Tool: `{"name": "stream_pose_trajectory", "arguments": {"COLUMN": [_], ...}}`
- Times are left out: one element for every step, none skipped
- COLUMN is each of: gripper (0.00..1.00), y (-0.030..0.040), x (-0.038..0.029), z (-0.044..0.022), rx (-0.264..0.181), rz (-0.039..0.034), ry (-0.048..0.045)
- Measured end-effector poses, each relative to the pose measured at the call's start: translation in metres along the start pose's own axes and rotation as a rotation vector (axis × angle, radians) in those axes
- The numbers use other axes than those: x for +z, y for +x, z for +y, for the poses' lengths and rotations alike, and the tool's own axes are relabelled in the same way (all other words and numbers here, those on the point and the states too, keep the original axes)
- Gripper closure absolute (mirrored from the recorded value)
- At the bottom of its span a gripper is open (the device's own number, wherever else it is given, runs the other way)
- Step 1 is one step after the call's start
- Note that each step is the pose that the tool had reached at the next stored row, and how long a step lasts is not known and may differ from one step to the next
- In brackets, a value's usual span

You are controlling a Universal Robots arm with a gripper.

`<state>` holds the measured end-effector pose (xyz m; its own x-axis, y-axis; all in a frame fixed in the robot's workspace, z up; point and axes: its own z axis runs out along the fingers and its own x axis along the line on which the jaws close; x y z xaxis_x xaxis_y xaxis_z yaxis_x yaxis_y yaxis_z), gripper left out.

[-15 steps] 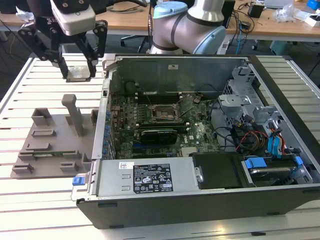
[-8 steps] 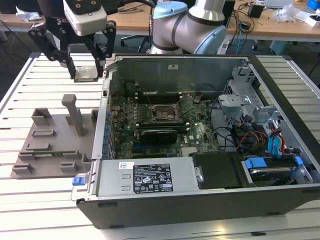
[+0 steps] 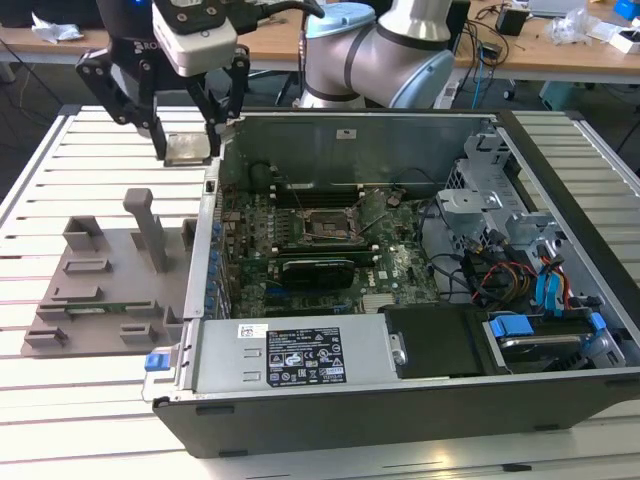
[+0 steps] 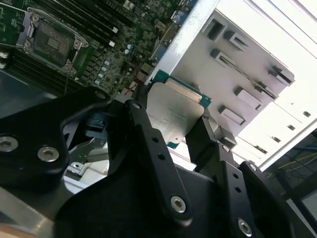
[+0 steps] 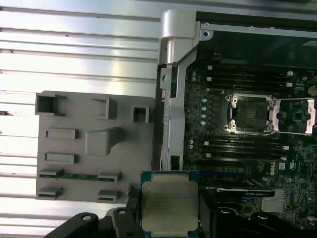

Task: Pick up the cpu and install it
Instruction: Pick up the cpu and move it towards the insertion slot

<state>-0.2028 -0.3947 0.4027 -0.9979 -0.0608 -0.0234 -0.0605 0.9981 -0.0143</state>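
The cpu (image 3: 189,148), a small square chip with a silvery top plate, hangs in the air between the black fingers of my gripper (image 3: 187,156). It is held above the table just outside the open computer case's wall, on the exterior view's left. In both wrist views the cpu (image 5: 169,202) (image 4: 174,110) sits clamped between the fingers (image 4: 142,119), so the gripper is shut on it. The dark socket frame (image 3: 322,222) (image 5: 247,113) (image 4: 51,41) lies open on the motherboard, well apart from the chip.
A grey fixture plate (image 3: 105,285) (image 5: 89,148) with raised holders lies on the slatted table beside the case. The case wall (image 3: 208,250) stands between plate and motherboard. A long black card (image 3: 318,268), drive cages and cables (image 3: 520,270) are inside the case.
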Motion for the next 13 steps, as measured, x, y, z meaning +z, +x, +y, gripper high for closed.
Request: {"name": "stream_pose_trajectory", "arguments": {"gripper": [0.45,0.45,0.45,0.45,0.45,0.45,0.45,0.45,0.45,0.45,0.45,0.45,0.45], "y": [-0.0022,-0.0034,-0.0044,-0.006,-0.0069,-0.0078,-0.009,-0.01,-0.0112,-0.0118,-0.0125,-0.0132,-0.014], "x": [0.0013,0.0023,0.0032,0.0046,0.0054,0.0062,0.0071,0.0079,0.009,0.0097,0.0105,0.0115,0.0123], "z": [0.0,0.0,0.0,0.0,0.0,-0.0001,-0.0001,-0.0001,-0.0002,-0.0002,-0.0002,-0.0002,-0.0002], "rx": [0.0,0.0,0.0,0.0,0.0,0.0,0.0,0.0,0.0,0.0,0.0,0.0,0.0], "rz": [0.0008,0.0011,0.0015,0.0018,0.0021,0.0022,0.0023,0.0025,0.0027,0.0028,0.0028,0.0029,0.003], "ry": [0.0002,0.0005,0.0006,0.0008,0.0009,0.001,0.0012,0.0014,0.0015,0.0016,0.0017,0.0017,0.0018]}}
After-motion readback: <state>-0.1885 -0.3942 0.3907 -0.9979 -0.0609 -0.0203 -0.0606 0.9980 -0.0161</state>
